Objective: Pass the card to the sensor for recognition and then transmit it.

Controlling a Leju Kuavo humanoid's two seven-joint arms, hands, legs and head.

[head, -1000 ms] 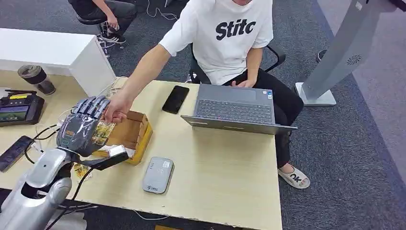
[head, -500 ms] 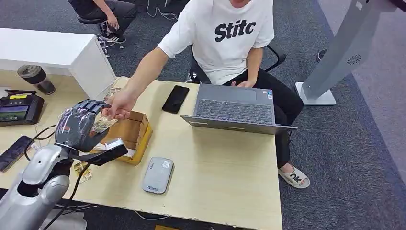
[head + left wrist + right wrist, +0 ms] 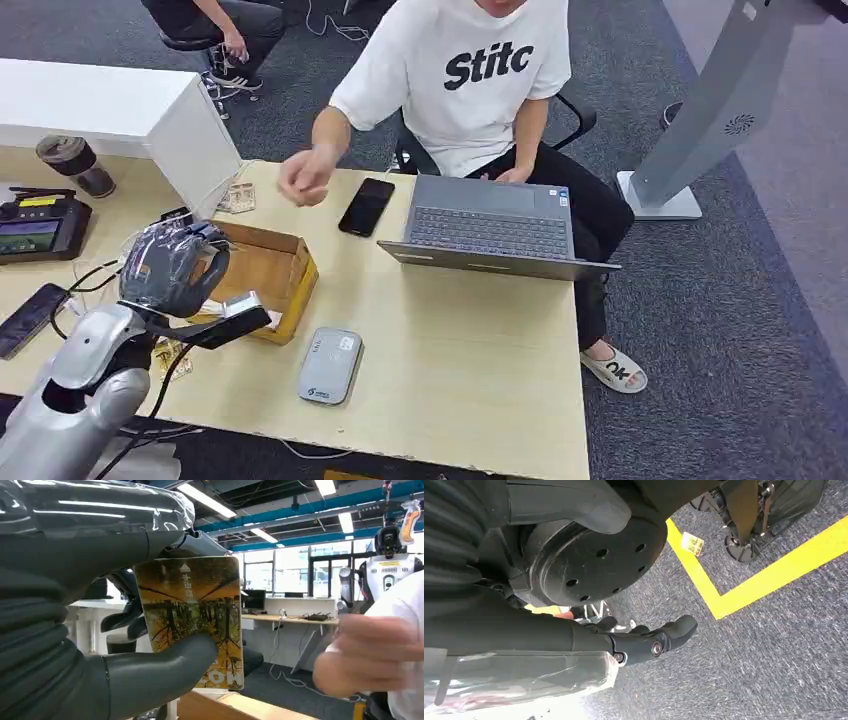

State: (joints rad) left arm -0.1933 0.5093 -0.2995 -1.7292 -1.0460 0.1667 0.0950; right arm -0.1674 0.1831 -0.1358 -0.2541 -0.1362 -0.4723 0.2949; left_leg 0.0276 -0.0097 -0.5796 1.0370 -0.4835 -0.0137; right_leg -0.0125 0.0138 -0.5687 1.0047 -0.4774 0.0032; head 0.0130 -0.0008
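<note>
Card (image 3: 192, 620) pinched in the left hand (image 3: 172, 265), above the cardboard box (image 3: 268, 272).
Grey sensor (image 3: 330, 365) lies on the table toward the robot's right; right hand (image 3: 644, 640) hangs loosely open, holding nothing.

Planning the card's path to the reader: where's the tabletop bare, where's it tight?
Bare: the tabletop from the grey card reader to its right edge, in front of the laptop. Crowded: around the left hand, with the cardboard box, cables and black phone.
</note>
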